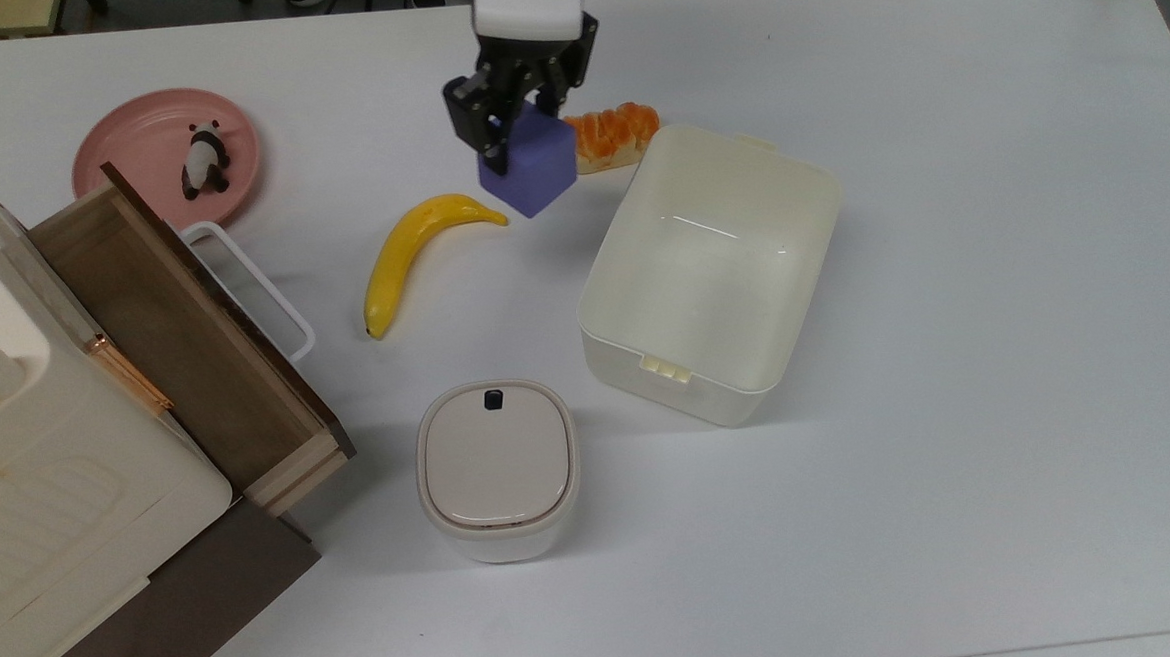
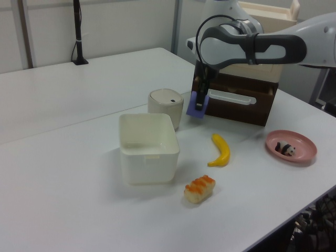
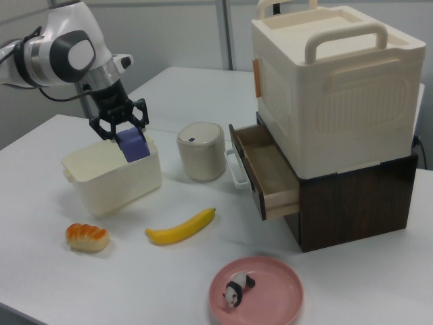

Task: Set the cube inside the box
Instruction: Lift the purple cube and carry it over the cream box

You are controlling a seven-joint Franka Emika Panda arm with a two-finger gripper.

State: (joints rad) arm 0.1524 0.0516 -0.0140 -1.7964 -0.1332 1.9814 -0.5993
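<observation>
White bench (image 1: 952,449) carries everything. Nearest in the top view: beige lidded bin (image 1: 498,468) with a black button on its lid, upright, standing apart from the rest. At the top view's left, a brown wooden drawer (image 1: 185,329) pulled open from a dark cabinet, with a cream handled case (image 3: 331,88) stacked on top.

Next back, the box (image 1: 710,272), a cream-white lidless tub with nothing inside, latch tabs on two rims. At the top view's left of the box lies a banana (image 1: 419,252), flat on the bench and well clear of the tub.

Farther back, the hand (image 1: 513,102) hangs in the air with its fingers pinching the cube (image 1: 529,171), purple-blue, one finger on each side. Cube is off the bench, raised above the gap between the banana tip and the box, outside the tub rim in the top view. In the left view the cube (image 2: 198,105) sits above box height, in front of the drawer.

Just beside the cube on the top view's right, a bread piece (image 1: 613,135) with an orange glaze lies on the bench near the box's far corner.

Far at the top view's left, pink plate (image 1: 135,142) with a small panda figure (image 1: 204,158) lying on it.
</observation>
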